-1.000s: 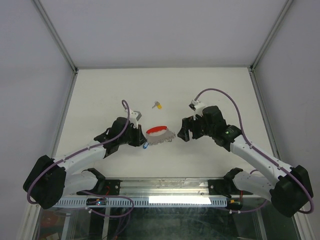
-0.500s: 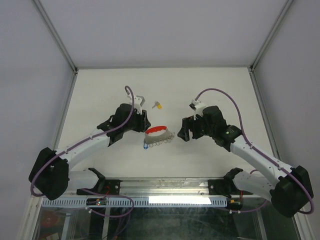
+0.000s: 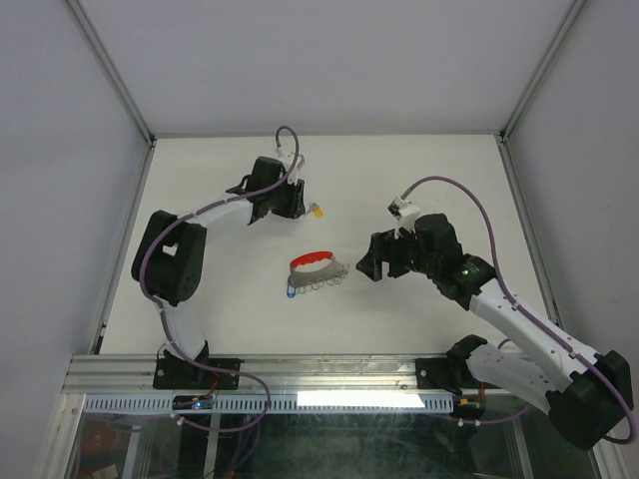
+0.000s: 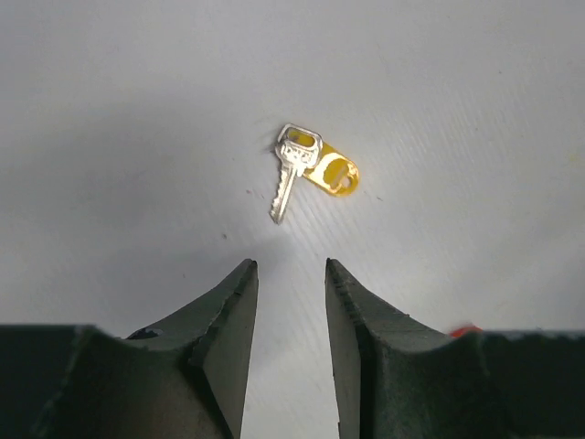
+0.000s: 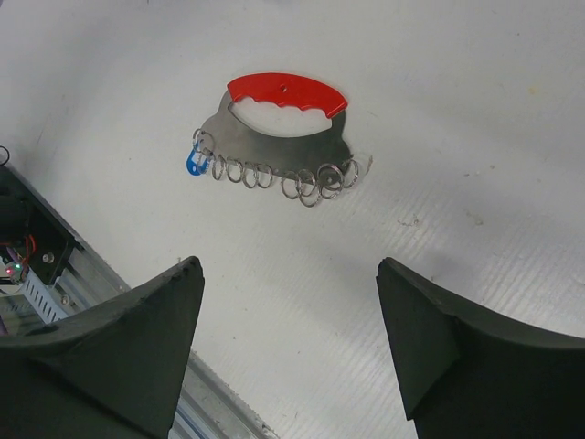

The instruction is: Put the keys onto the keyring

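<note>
The keyring (image 3: 315, 269) lies mid-table: a curved red tab (image 5: 286, 91) on a silvery plate (image 5: 285, 146) with a row of small rings. The blue-headed key (image 5: 194, 165) sits at the left end of that row, also seen as the blue key (image 3: 291, 290). The yellow-headed key (image 4: 317, 168) lies loose on the table farther back, shown from above as the yellow key (image 3: 316, 211). My left gripper (image 4: 291, 265) hovers just short of it, open by a narrow gap, holding nothing. My right gripper (image 5: 288, 265) is wide open and empty, just right of the keyring.
The white table (image 3: 220, 299) is fenced by metal frame posts at left (image 3: 130, 215) and right (image 3: 519, 215). A rail with cables (image 3: 329, 384) runs along the near edge, beside both arm bases.
My left gripper opened, left the keyring's left end and swung to the far side, up to the yellow key. The blue key stayed with the keyring. The right arm barely moved.
</note>
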Motion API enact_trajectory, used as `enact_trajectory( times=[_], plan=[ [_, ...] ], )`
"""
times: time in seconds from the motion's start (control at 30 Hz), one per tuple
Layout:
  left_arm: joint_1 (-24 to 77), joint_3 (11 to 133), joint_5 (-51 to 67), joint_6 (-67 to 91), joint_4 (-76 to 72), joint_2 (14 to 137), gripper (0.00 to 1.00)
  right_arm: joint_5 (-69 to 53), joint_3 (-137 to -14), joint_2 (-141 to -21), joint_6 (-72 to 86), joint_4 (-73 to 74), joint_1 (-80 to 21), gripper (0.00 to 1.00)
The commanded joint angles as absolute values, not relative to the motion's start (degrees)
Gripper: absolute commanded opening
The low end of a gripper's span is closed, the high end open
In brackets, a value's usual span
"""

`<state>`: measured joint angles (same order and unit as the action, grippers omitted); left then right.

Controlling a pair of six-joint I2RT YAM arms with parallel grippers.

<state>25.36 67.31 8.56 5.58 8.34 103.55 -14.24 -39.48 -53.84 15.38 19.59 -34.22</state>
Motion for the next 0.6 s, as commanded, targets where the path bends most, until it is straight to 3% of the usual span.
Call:
enact_trajectory(
  times=[0.0, 0.57],
  plan=[
    [23.72, 75.35, 15.47, -2.15, 7.77, 110.61, 0.35, -15.54, -39.53, -52.74, 17.24, 18.6, -34.38, 0.79],
    [20.7, 86.92, 24.43, -6.54, 8.46, 123.33, 0.43, -16.49, -39.57, -51.2, 18.87, 19.62, -34.37, 0.78]
  ],
)
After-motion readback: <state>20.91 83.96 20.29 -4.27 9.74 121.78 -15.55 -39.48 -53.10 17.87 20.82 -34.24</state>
